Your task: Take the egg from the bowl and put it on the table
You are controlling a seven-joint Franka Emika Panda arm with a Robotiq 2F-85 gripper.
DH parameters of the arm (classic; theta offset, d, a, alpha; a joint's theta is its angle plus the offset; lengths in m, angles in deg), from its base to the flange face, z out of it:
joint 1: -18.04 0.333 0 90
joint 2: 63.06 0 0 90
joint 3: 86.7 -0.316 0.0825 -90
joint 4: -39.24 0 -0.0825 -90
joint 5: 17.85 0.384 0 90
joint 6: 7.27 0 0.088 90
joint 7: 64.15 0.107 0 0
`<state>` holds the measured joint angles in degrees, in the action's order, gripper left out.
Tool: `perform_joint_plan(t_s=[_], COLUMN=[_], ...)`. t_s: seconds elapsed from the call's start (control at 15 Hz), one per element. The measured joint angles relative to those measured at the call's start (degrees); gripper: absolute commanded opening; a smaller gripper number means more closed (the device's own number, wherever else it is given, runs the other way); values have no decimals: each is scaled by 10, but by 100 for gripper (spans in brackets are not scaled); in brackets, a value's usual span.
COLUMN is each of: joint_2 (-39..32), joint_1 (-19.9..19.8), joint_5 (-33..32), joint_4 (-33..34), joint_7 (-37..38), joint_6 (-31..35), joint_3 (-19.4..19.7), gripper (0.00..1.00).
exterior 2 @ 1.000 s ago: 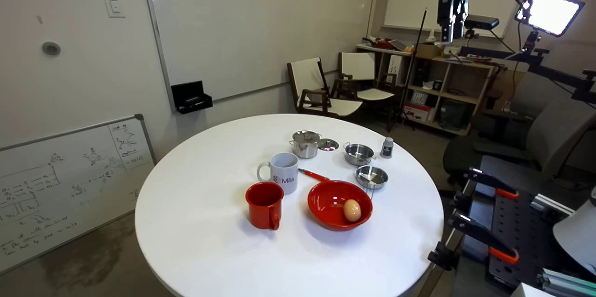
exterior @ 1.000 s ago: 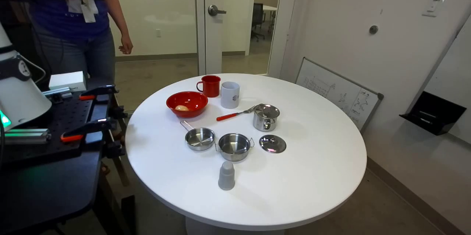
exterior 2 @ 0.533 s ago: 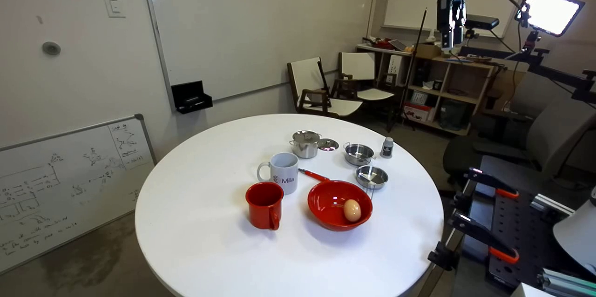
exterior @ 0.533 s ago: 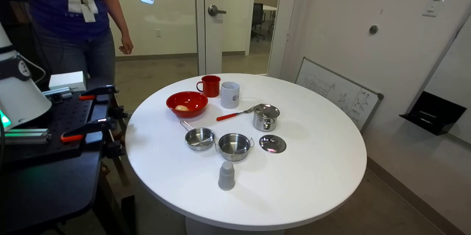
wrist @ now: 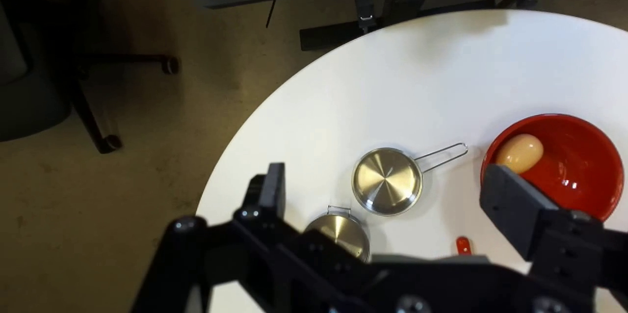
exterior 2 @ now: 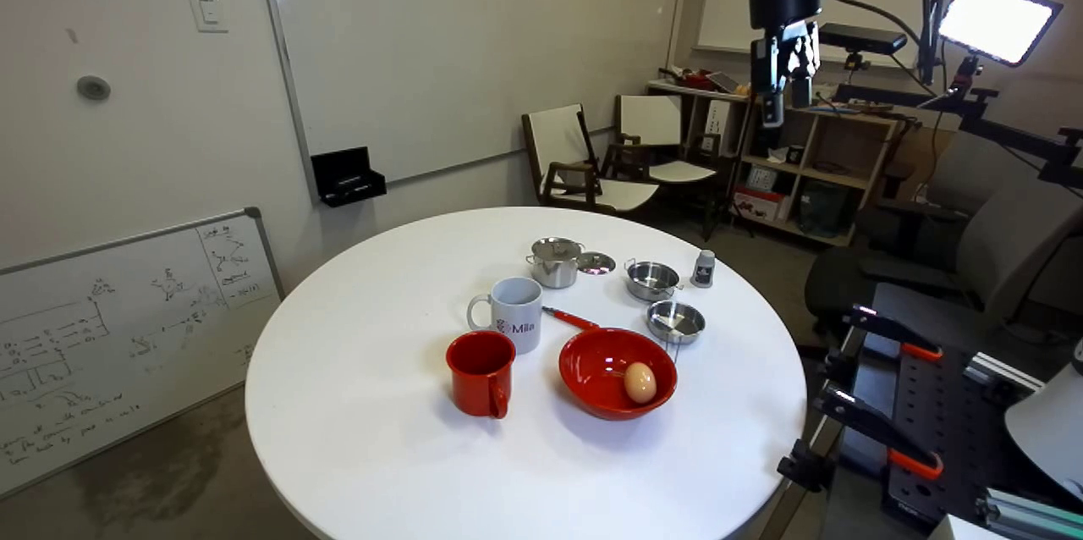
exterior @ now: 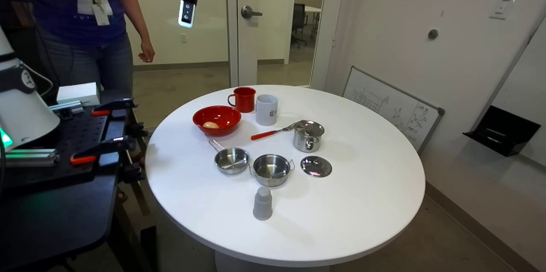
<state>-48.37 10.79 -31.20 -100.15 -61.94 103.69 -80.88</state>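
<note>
End effector (exterior 2: 787, 104), spread and empty, should centre above the egg (exterior 2: 640, 382), descend upright into the red bowl (exterior 2: 588, 364) without scraping it, then squeeze gently.

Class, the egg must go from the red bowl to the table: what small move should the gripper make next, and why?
Probably shift the open gripper toward the red bowl before lowering it: it hangs high in the air, and the wrist view shows the egg in the bowl, partly behind one finger, not between both.
</note>
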Motion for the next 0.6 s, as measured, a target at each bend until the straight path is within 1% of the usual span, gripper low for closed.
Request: perform_joint_plan(t_s=[0.27,0.47,0.6], joint_2=[-54,-91,-115], joint_1=[11,26,36], joint_5=[11,49,76], joint_4=[-2,-3,-4], joint_7=[110,178,202], joint_6=[35,73,101], joint_3=[-31,-46,-52], gripper=[100,100,100])
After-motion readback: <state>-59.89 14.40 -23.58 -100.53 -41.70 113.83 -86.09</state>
